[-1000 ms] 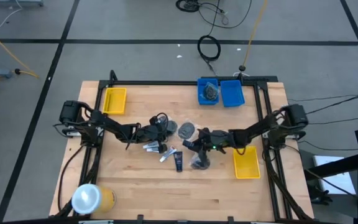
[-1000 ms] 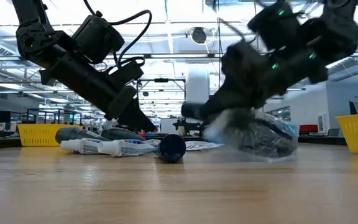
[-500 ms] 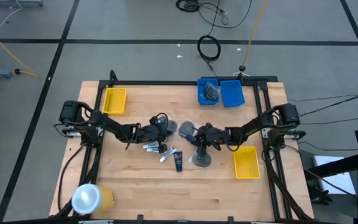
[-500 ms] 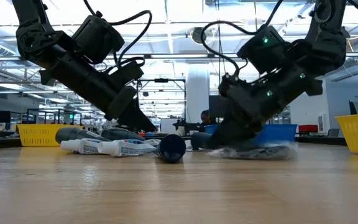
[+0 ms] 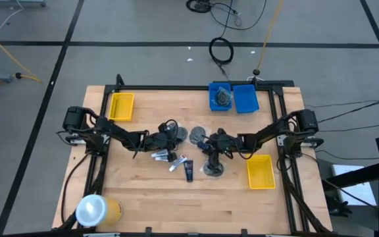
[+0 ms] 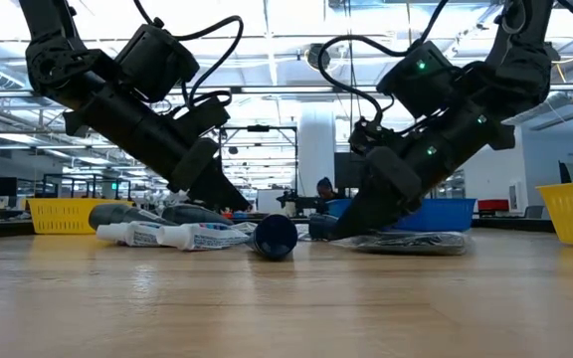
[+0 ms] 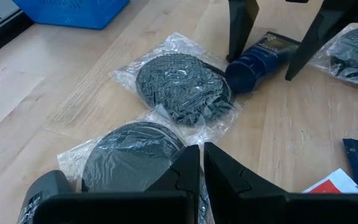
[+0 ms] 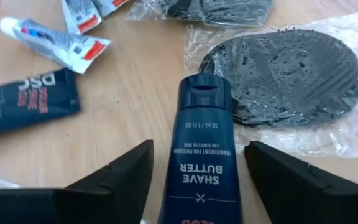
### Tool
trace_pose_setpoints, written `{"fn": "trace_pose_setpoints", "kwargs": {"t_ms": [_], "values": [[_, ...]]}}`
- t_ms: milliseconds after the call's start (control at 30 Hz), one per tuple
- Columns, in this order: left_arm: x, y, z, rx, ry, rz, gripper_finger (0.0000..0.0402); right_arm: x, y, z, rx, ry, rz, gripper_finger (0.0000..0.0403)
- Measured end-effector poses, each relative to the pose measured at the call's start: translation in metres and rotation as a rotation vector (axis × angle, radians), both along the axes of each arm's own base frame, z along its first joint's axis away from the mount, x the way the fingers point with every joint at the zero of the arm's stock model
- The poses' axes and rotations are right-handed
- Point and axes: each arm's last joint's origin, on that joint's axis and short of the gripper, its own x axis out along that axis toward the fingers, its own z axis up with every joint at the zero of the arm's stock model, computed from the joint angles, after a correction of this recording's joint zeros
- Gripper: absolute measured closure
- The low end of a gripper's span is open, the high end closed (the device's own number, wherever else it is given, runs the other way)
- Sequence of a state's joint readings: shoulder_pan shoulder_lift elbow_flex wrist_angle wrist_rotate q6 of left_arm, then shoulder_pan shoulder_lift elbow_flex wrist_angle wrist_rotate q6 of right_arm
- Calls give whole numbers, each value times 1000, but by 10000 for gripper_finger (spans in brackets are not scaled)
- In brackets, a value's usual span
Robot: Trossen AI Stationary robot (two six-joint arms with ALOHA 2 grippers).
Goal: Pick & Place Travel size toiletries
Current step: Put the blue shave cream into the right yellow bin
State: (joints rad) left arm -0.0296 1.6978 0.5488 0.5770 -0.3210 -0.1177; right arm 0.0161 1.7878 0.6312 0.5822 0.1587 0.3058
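Note:
Several toiletries lie mid-table: bagged grey discs (image 5: 179,135) (image 5: 197,137) (image 5: 212,169), white tubes (image 5: 160,156) and a dark tube (image 5: 189,172). My left gripper (image 5: 171,138) is shut above the edge of the nearest disc's bag (image 7: 126,158). My right gripper (image 5: 209,146) is open and low over the table. Its fingers (image 8: 117,180) stand on either side of a dark blue "shave butter" tube (image 8: 201,143) without touching it. The tube lies flat on the wood, its cap pointing away from the gripper. My left gripper's shut fingertips slant down over the clear bag from the table's left. Whether they hold any of its film, one layer or several, I cannot tell. The bag and its disc lie flat on the table.
Two blue bins (image 5: 245,99) stand at the far edge, one holding a bagged disc (image 5: 222,97). Yellow bins sit at the far left (image 5: 121,105) and near right (image 5: 260,171). A big yellow roll (image 5: 97,209) lies at the near left corner.
My right gripper has gone toward the table's far edge and come down over the dark blue tube. The bagged disc that hung blurred at it a second ago now lies flat on the table, nearer than the gripper.

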Motion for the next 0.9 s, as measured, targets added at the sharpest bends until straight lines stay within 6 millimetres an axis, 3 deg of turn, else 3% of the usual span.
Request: {"fn": "trace_pose_setpoints", "kwargs": {"t_ms": [200, 467, 567, 767, 900], "values": [[0, 0, 0, 1, 5, 0, 376, -1, 6, 7, -62, -8, 36, 236], [0, 0, -1, 1, 8, -1, 376, -14, 11, 55, -2, -91, 26, 305], [0, 0, -1, 1, 9, -1, 376, -33, 16, 77, 172, -48, 24, 310], [0, 0, -1, 1, 9, -1, 376, -89, 40, 111, 678, 158, 12, 311], [0, 0, -1, 0, 7, 0, 376, -128, 54, 127, 928, 284, -106, 312]]}}
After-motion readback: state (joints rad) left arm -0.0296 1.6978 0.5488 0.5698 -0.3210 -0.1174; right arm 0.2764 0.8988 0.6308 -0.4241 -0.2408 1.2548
